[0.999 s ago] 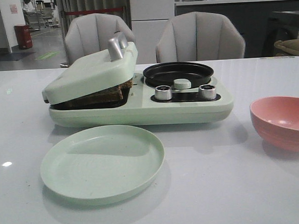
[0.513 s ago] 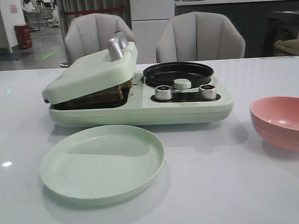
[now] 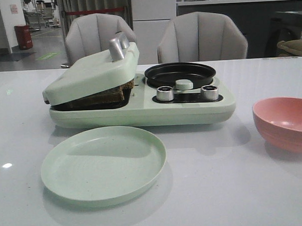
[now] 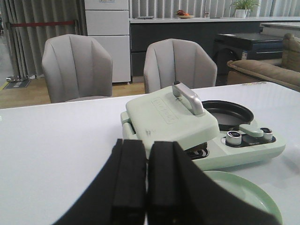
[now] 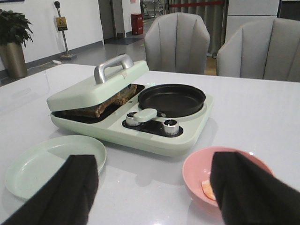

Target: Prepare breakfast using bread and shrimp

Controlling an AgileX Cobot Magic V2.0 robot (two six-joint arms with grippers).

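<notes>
On the white surface stands a pale green breakfast maker. Its lid, with a silver handle, rests tilted on the bread, which lies dark and toasted in the left compartment and keeps the lid from closing fully. Beside it, in the right compartment, sits a black round pan, and in front of the pan are two silver knobs. A green plate lies just in front of the machine. A pink bowl stands near the right end of the machine, and in the right wrist view one small orange piece of shrimp shows inside it. The left gripper is clenched, its fingers pressed together with nothing between them. The right gripper is released, its fingers wide apart above the plate and the bowl.
</notes>
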